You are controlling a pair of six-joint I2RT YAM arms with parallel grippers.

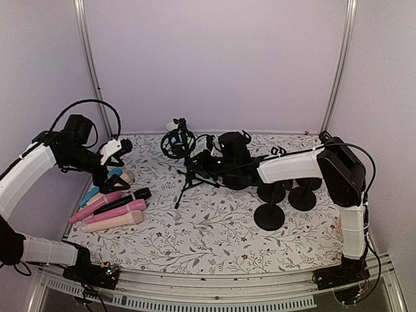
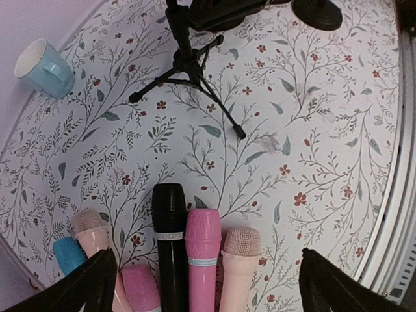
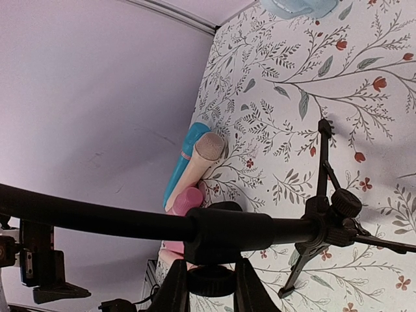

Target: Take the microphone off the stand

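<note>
The floral worktop [image 1: 214, 234] fills the lower frame, with the tripod stand [image 1: 189, 177] at centre. My right claw [image 3: 211, 287] pinches its black collar. My left claw [image 1: 112, 153] gapes wide at left, over loose microphones [image 1: 110, 211]. No microphone sits atop the stand.
</note>
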